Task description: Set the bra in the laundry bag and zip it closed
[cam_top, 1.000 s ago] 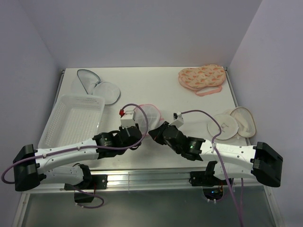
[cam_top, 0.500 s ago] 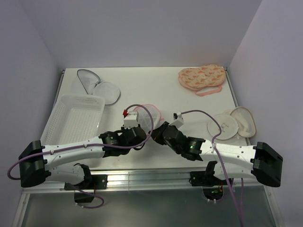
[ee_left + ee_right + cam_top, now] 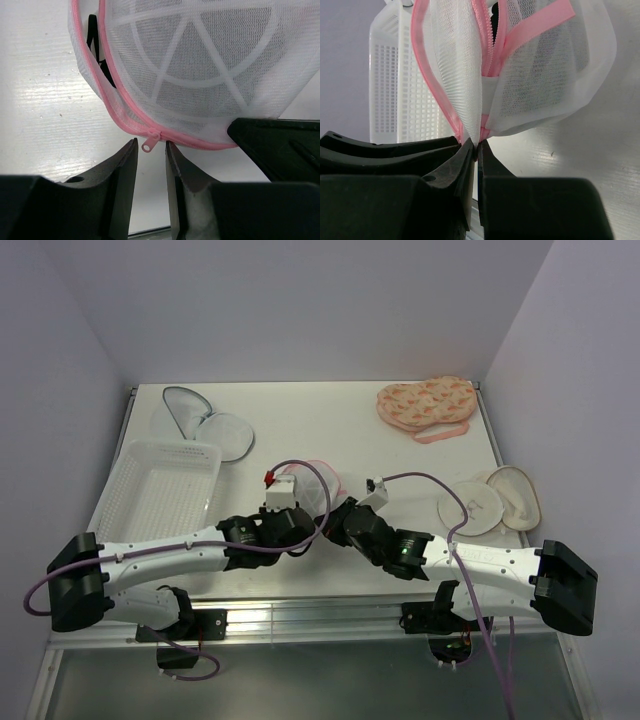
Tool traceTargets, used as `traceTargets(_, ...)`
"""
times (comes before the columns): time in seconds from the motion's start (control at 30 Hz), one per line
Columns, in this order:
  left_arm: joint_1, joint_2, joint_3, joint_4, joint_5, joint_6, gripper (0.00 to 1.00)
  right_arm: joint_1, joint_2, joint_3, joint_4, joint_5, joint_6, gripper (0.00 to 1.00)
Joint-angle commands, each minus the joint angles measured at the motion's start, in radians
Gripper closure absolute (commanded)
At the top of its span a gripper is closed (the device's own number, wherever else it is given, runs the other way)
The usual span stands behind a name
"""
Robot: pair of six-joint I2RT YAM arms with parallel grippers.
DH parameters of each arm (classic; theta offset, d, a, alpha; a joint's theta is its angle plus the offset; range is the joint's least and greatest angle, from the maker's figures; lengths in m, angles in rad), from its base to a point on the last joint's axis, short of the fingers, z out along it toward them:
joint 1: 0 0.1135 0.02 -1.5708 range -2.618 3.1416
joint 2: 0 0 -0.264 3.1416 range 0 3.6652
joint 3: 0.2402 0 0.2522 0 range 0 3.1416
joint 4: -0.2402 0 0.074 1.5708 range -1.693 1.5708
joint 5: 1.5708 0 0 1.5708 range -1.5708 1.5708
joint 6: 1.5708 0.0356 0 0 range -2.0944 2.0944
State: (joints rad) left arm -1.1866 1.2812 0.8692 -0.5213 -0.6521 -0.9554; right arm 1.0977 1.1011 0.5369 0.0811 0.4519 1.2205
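The laundry bag, a round white mesh pouch with pink trim, sits mid-table between both grippers and fills the left wrist view. The black bra shows only as a dark strip inside the unzipped part of the seam. The pink zipper pull hangs just beyond the tips of my left gripper, which is open a little, one finger on each side of it, not touching. My right gripper is shut on the bag's pink-trimmed edge and holds it up. In the top view both grippers meet at the bag's near edge.
A white perforated basket stands at the left. A white mesh pouch with grey trim lies behind it. An orange patterned pouch lies at the back right. Another white pouch lies at the right edge.
My left arm has moved slightly right, keeping its gripper at the bag's near edge. The right arm has held still on the bag.
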Motion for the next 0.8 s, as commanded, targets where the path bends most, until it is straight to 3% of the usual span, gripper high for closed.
traceTargets(0.0, -0.011, 0.012, 0.05, -0.005, -0.035, 0.01, 0.65, 0.008, -0.018, 0.041, -0.003, 0.045, -0.016, 1.0)
traceTargets(0.77, -0.059, 0.102, 0.114, -0.095, -0.132, -0.011, 0.74, 0.008, -0.017, 0.028, 0.008, 0.039, -0.007, 1.0)
